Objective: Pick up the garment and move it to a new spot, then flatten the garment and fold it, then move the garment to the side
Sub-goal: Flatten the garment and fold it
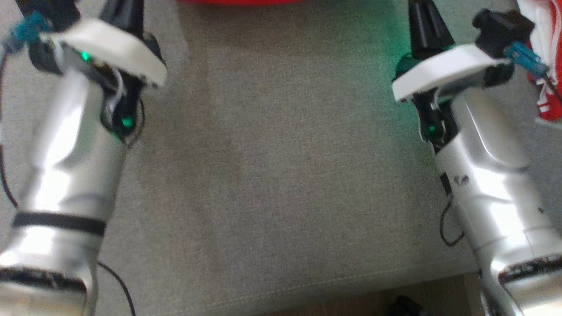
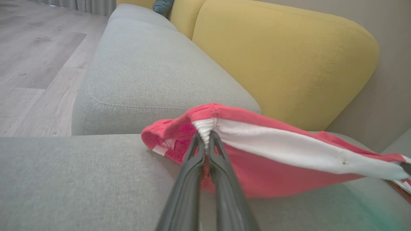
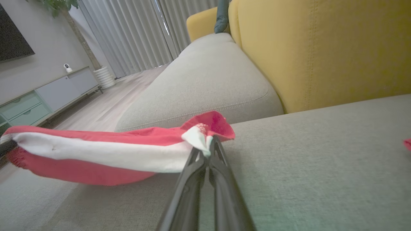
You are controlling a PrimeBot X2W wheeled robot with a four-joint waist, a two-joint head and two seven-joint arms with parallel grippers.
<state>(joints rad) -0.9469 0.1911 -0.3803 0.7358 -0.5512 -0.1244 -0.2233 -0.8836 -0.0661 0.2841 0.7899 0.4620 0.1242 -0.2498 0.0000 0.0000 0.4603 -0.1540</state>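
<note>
The garment (image 2: 273, 147), red with a broad white band, hangs stretched between the two arms over the grey seat (image 1: 281, 175) of a sofa. The left jaws are pressed together on a bunched bit of the white band at one end, their dark fingers (image 2: 189, 173) nearly meeting below the pinch. The right jaws are clamped the same way on the band at the other end of the garment (image 3: 96, 154), with red cloth folded over behind the pinch. The band runs taut from one pinch to the other, and the red part sags beneath it. Its lower edge lies close over the seat, with a shadow under it, but I cannot tell whether it touches. In the head view both silver forearms reach up the picture, well apart, and the garment (image 1: 237, 1) shows as a red strip at the top edge. A second cloth (image 1: 546, 57), red and white, lies just beside the right wrist. Yellow cushions (image 2: 282, 57) stand behind the seat.
</note>
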